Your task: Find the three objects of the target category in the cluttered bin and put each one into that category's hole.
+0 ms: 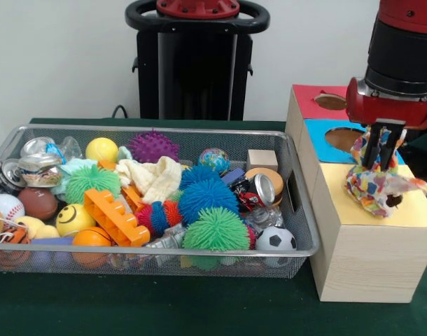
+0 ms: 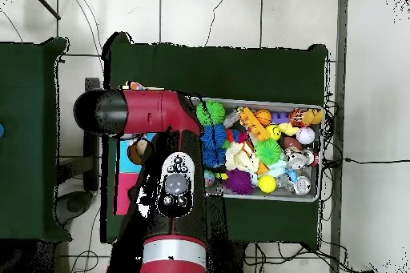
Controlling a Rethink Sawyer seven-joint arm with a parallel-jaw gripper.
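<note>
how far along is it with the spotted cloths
In hand: the gripper holds a spotted cloth bunched over the yellow hole, not yet dropped in. No other spotted cloth shows in the bin, so earlier drops or buried pieces can't be told.

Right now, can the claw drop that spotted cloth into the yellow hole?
Probably yes. The claw holds the spotted cloth right over the yellow hole, with nothing between them, though the cloth drapes wide over the opening.

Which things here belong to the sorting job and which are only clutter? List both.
Job:
- gripper, shut on spotted cloth
- yellow-surrounded hole, mostly covered by that cloth
- wire mesh bin

Lying about:
- cream cloth
- soccer ball
- orange toy brick
- smiley ball
- baseball
</note>
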